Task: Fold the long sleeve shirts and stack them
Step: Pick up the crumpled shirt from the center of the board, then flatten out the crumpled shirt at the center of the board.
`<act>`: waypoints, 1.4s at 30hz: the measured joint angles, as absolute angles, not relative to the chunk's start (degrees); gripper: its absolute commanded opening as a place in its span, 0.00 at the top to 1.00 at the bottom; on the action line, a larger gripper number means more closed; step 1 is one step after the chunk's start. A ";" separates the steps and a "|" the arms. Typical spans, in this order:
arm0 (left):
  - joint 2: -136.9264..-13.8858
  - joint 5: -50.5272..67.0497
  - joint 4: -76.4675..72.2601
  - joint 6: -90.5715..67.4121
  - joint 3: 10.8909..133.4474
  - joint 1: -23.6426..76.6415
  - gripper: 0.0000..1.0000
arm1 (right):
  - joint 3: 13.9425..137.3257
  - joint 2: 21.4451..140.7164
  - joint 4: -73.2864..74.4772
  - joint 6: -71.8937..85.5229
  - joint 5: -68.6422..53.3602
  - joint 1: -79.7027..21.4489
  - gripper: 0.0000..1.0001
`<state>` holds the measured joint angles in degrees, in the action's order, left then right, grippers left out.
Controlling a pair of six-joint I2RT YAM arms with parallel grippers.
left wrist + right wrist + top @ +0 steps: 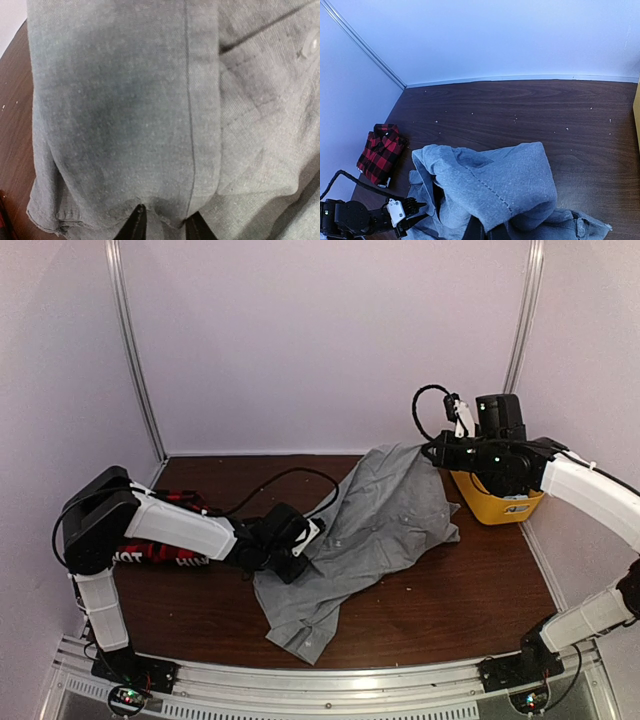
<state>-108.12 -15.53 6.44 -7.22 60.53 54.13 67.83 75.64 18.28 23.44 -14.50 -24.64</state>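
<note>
We are spreading the grey shirt on the desk before folding: our right tool, clamped on a corner, holds it up by the bin, our left tool meets the opposite edge, whether gripping we cannot tell; next, we judge, both must pull it flat.

Grey shirt: plain, crossed by darker seam lines. Plaid shirt: checked in red and black; white lettering is borne at the hem, left of the overhead view. Bin: yellow, upper right. Surface: dark brown wood grain, flecked with pale specks.
</note>
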 measured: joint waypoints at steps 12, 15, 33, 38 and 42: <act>-108.68 -14.55 4.40 -6.44 62.78 53.87 1.00 | 66.32 75.53 18.20 22.90 -14.83 -24.21 1.00; -108.20 -14.55 5.30 -6.46 62.76 53.17 1.00 | 66.39 75.20 18.96 22.35 -14.46 -23.97 1.00; -68.84 -11.51 19.00 -6.55 80.38 48.21 1.00 | 80.07 58.67 34.20 16.51 -19.31 -23.97 1.00; -62.87 -11.57 21.85 -7.84 86.80 48.23 1.00 | 84.23 53.78 36.69 18.94 -22.44 -23.97 1.00; -61.08 -12.40 23.22 -7.81 90.98 48.73 1.00 | 85.93 51.57 36.84 20.95 -24.47 -24.16 1.00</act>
